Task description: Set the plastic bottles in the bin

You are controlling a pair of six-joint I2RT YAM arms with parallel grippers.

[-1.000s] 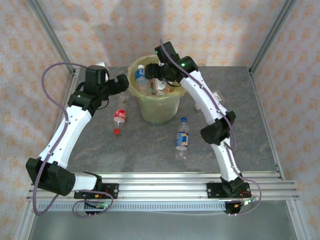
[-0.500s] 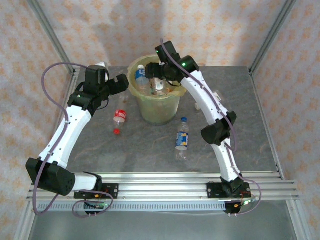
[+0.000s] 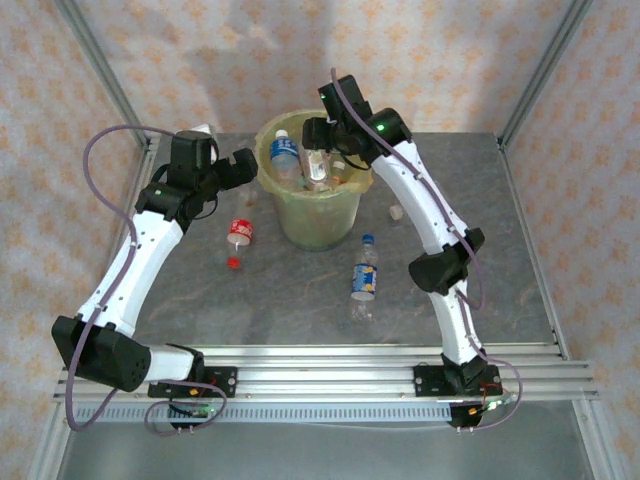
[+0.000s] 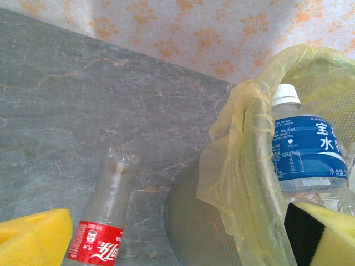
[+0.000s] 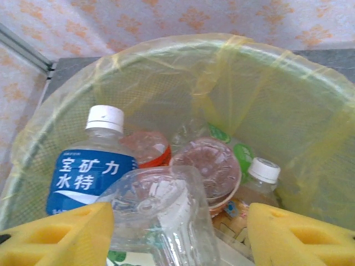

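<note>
Right hand (image 3: 318, 148) hangs spread wide over the bin (image 3: 300, 225), just above a crushed clear bottle (image 5: 161, 221); left hand (image 3: 245, 168) gapes beside its rim.

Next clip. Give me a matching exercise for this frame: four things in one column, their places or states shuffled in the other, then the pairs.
Things
1. blue-label bottle with white cap
2. red-label bottle
3. blue-capped bottle
4. bin

Places or states
A. lying on the table, on the near side of the bin
B. lined with a yellow bag
C. cap up, inside the bin
D. lying capped on the table, left of the bin

Pairs: 1-C, 2-D, 3-A, 4-B
</note>
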